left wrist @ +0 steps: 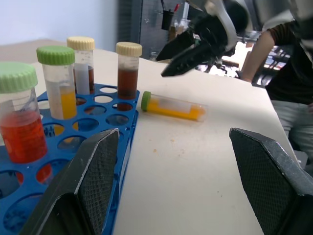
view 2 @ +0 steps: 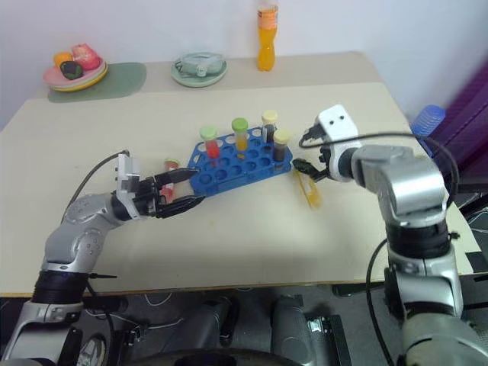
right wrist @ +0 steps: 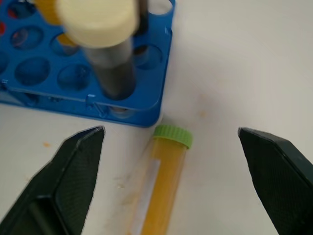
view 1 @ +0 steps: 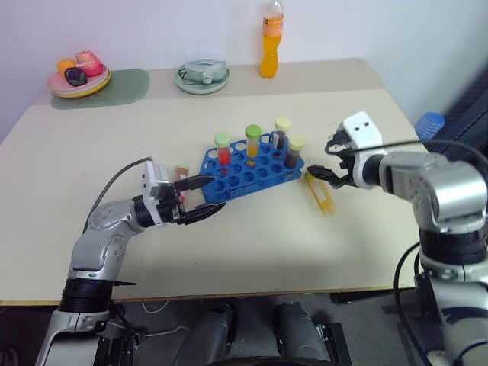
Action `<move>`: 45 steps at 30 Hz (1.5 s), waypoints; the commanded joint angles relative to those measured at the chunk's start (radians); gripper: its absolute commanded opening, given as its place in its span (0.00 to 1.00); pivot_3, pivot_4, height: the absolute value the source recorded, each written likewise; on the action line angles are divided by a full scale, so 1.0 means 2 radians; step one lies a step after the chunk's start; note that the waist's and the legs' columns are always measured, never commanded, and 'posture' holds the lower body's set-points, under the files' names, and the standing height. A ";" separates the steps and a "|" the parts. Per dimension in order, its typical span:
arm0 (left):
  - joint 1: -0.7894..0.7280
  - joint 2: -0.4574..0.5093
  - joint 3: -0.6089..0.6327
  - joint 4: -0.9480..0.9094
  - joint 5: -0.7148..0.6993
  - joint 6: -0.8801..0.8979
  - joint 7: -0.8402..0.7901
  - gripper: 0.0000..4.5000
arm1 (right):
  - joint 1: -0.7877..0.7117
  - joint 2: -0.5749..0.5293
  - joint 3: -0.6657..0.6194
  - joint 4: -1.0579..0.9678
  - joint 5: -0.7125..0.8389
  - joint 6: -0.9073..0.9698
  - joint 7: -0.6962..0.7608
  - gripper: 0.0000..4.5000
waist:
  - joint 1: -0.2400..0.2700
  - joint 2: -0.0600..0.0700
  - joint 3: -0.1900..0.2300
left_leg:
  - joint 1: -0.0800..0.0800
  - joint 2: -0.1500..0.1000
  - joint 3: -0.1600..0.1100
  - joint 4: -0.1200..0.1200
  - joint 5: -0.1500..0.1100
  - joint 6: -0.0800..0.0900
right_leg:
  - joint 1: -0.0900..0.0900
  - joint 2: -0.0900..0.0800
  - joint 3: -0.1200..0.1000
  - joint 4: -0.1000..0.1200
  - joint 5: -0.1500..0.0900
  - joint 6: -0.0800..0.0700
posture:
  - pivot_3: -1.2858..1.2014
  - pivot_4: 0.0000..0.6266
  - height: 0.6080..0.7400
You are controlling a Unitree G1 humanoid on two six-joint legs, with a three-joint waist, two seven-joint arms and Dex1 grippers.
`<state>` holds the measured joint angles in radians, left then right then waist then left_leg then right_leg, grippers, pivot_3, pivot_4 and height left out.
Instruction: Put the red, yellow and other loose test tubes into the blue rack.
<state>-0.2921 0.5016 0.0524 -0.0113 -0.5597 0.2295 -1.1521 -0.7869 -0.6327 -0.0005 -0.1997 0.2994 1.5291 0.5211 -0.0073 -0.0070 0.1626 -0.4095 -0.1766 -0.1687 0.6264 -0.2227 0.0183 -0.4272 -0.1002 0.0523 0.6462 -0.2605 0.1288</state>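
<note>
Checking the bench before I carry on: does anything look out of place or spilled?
One yellow tube lies flat on the table beside the blue rack, while four others stand upright in it. Its green cap is on and nothing looks spilled. The open right claw hovers by it.

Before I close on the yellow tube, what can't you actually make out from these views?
- Red tube, left eye view: the left gripper covers part of it; its lie is unclear.
- Yellow tube, right wrist view: its lower end is cut off by the picture's edge.
- Rack, left wrist view: the left finger hides its near holes.
</note>
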 commanded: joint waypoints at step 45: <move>0.021 0.010 0.008 0.028 0.005 -0.040 -0.030 0.82 | 0.024 -0.086 0.165 0.009 0.009 -0.191 0.138 0.18 | 0.001 -0.001 0.000 | 0.000 0.000 0.000 0.001 0.000 0.000 | 0.000 0.000 0.000 0.000 0.000 0.000 | 0.52 0.24 1.00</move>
<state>-0.2453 0.5116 0.0532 0.0575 -0.5515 0.1662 -1.2019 -0.7602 -0.7752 0.3395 -0.0641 0.2803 1.2159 0.7208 -0.0062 -0.0086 0.1617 -0.4101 -0.1768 -0.1686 0.6282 -0.2234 0.0190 -0.4270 -0.0995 0.0517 0.6456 -0.2597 0.1289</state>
